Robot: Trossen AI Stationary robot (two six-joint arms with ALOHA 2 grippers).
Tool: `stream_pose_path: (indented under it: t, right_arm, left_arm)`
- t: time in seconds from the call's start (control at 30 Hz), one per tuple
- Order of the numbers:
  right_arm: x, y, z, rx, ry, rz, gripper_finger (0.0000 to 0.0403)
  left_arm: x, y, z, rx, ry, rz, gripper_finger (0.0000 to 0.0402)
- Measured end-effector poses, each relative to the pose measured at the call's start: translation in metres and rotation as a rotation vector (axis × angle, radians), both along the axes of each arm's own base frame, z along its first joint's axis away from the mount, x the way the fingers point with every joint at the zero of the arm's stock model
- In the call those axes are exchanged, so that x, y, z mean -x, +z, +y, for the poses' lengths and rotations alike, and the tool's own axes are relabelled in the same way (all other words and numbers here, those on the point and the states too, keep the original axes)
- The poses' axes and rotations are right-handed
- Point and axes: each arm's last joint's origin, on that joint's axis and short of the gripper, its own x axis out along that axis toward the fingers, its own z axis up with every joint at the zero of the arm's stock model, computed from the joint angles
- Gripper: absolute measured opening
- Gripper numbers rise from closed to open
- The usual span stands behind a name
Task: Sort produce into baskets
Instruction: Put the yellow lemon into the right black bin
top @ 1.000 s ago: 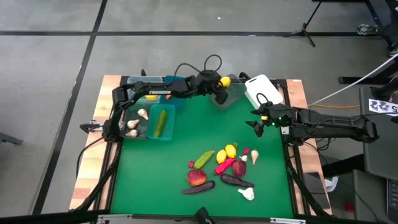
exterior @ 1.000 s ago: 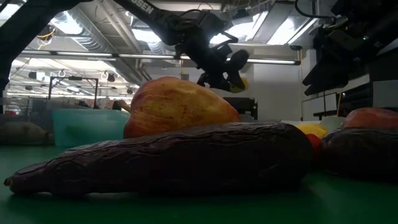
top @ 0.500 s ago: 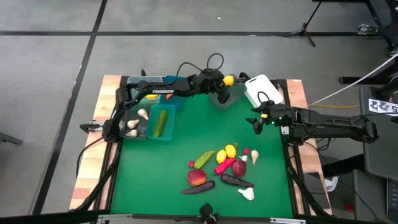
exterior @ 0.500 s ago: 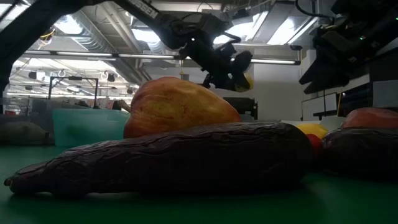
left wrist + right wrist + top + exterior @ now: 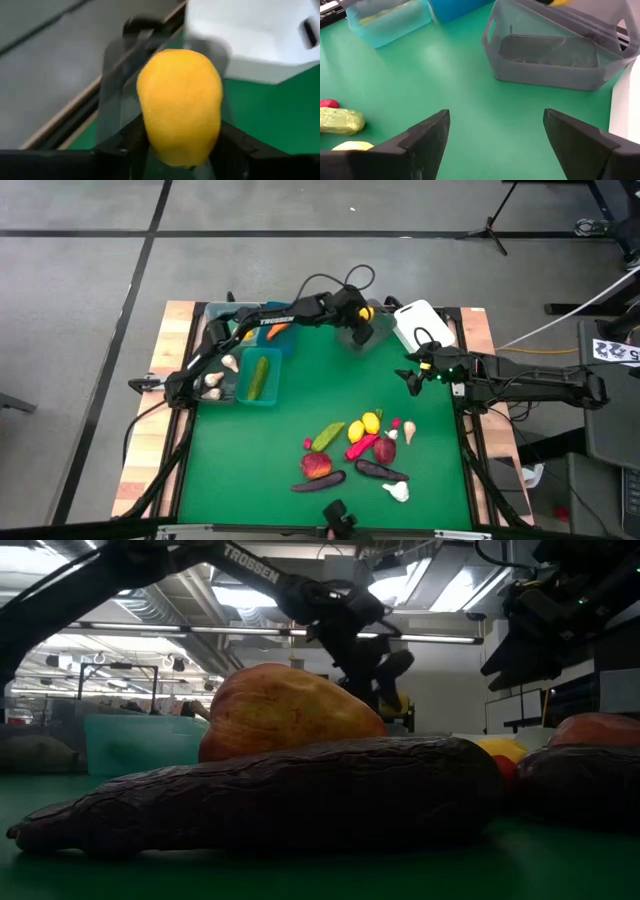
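Observation:
A yellow lemon (image 5: 368, 311) hangs over the far rim of the grey translucent basket (image 5: 360, 332), with my left gripper (image 5: 361, 314) shut on it. The white basket (image 5: 420, 326) stands just to the right. A blue basket (image 5: 278, 332), a teal basket (image 5: 260, 376) with a green cucumber, and a clear basket (image 5: 217, 376) with garlic stand at the left. More produce (image 5: 356, 450) lies loose on the green mat toward the near edge. My right gripper (image 5: 413, 380) hovers open over the mat's right side. My left gripper pinches the lemon by its two sides (image 5: 150, 135) between its two fingers (image 5: 125, 147). The fingers slant down from the table's left. The lemon (image 5: 394, 702) is lifted clear, above the grey basket (image 5: 115, 75).
The loose pile holds a red apple (image 5: 290, 710), dark eggplants (image 5: 270, 790), lemons, a green piece (image 5: 340, 120), a red-pink pepper and a garlic bulb (image 5: 397, 491). Bare green mat (image 5: 470, 95) lies between the pile and the baskets.
My left gripper has gone down and a little toward the table's right with the lemon, tipping more downward over the grey basket. The lemon stays in its hold.

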Motion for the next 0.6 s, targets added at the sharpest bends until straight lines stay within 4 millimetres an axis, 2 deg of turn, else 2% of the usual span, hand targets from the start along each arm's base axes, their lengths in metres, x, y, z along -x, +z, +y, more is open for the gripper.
stream_pose_path:
  t: [0.27, 0.6]
  right_arm:
    - [0.000, 0.000, 0.000, 0.005, -0.006, 0.000, 0.0319]
    - [0.000, 0.000, 0.000, 0.005, -0.001, 0.001, 0.0319]
  left_arm:
    - [-0.003, -0.015, -0.002, 0.014, -0.033, 0.050, 0.0176]
    - [-0.014, -0.012, -0.025, -0.120, -0.199, 0.082, 0.0258]
